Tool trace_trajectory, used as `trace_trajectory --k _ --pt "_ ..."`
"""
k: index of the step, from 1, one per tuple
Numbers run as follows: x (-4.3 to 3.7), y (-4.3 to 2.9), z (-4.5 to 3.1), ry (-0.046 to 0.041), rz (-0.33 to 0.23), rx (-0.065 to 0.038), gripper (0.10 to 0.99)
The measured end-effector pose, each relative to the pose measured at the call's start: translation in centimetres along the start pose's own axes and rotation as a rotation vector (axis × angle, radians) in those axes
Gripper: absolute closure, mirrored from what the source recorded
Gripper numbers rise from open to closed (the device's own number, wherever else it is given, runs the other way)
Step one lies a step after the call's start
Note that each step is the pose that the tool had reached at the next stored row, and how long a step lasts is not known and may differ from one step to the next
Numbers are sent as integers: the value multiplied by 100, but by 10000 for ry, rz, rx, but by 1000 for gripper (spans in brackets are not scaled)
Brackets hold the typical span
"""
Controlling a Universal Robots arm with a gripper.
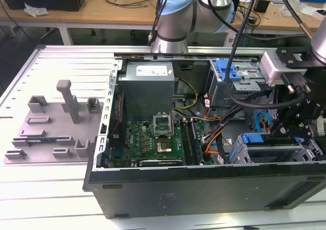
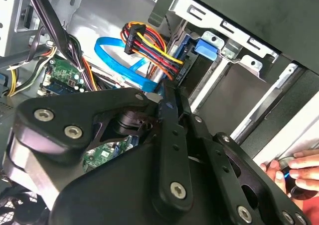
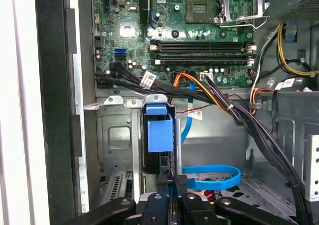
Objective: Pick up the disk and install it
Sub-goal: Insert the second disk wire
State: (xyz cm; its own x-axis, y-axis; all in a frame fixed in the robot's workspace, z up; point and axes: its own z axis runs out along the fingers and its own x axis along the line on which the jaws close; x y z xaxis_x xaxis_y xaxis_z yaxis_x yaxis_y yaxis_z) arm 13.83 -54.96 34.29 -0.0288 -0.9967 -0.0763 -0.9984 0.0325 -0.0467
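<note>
The open black metal computer tower [image 1: 204, 189] lies on its side on the white slatted bench [image 1: 46, 189]. In the first wrist view, the silver hard disk in its bright blue plastic carrier [image 3: 159, 128] stands edge-on in a slot of the grey steel drive cage [image 3: 117, 135]. The robot's black hand [image 3: 175, 177] hangs just beside it, fingers drawn together, most likely gripping something. The disk is probably rigid, fairly heavy and shock-sensitive, and best held by its carrier edges.
</note>
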Motion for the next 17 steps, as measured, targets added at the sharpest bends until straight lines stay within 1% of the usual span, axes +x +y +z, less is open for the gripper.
trace_trajectory --k 2,4,8,9,11,12,14,16,17 --pt "2 6 19 -12 -229 -17 925" --pt "3 8 30 -14 -313 -24 925" --pt "3 12 32 -18 -320 20 925" --pt "3 12 33 -21 -322 36 914" --pt "2 11 27 -18 -326 55 788" --pt "0 10 0 -16 -327 61 788" --pt "-22 5 -132 -13 -330 96 788" --pt "-61 0 -257 37 -336 132 788" --pt "-75 0 -288 59 -337 143 788"
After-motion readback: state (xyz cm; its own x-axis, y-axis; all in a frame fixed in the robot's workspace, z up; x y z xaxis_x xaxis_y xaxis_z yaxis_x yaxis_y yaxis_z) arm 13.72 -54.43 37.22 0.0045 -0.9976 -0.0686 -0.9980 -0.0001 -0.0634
